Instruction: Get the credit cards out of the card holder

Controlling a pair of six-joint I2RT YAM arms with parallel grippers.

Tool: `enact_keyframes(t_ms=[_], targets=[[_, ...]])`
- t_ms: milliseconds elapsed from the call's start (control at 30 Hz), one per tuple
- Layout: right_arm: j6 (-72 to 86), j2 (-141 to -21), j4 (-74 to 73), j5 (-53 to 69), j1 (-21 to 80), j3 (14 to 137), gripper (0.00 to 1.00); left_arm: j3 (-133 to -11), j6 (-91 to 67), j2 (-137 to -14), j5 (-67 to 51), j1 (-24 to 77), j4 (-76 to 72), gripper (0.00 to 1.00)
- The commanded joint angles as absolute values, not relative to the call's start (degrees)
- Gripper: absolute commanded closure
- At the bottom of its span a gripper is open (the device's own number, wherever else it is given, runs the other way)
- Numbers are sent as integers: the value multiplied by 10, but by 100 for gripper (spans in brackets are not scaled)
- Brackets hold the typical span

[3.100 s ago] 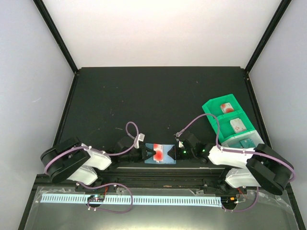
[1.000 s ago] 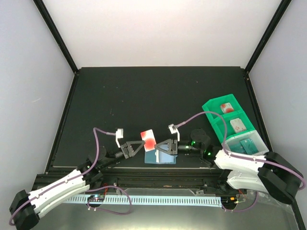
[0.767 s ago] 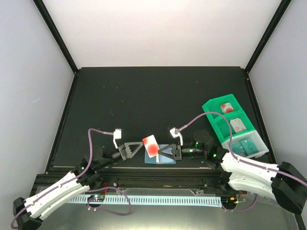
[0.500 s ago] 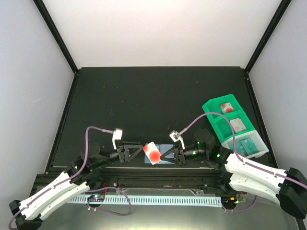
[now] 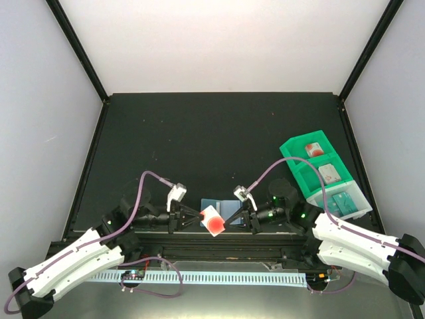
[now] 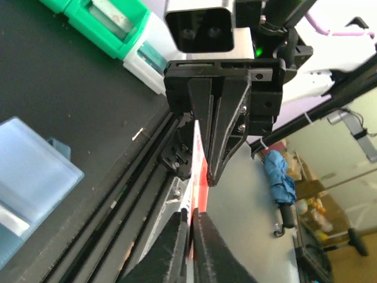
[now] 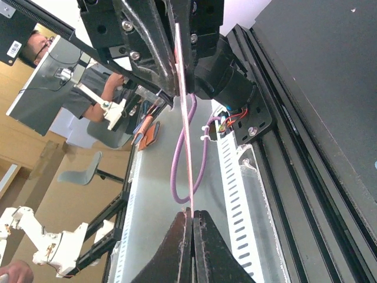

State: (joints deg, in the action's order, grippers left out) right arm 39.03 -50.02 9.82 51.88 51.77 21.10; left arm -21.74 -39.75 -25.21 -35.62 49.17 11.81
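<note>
The left tool (image 5: 198, 217) and right tool (image 5: 229, 218) pinch the red-blotched card (image 5: 212, 221) near the card holder (image 5: 219, 203).

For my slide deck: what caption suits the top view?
Left hand and right hand pinch one red-blotched card between them, close to the blue card holder.

— Overhead, we see soft, even light from above: the pale back wall (image 5: 219, 40) nearly washes out, the black table (image 5: 219, 133) stays matte, shadows faint.
— We agree. In both wrist views whatever sits nearest the lens goes soft, the room (image 6: 330, 165) behind glares bright, and the white card (image 7: 184, 112), edge-on, shows pink against that backlight.
</note>
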Motion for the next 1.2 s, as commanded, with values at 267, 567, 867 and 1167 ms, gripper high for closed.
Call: enact_keyframes(t_ms=[267, 567, 867, 1167], targets=[[401, -457, 89, 461, 522, 213, 78, -203, -448, -262, -354, 483, 23, 98], [517, -407, 134, 305, 522, 183, 51, -174, -535, -237, -204, 482, -81, 98], [652, -386, 296, 230, 522, 109, 52, -186, -585, -258, -154, 481, -110, 98], [690, -444, 376, 222, 522, 131, 61, -159, -642, -304, -156, 482, -192, 98]])
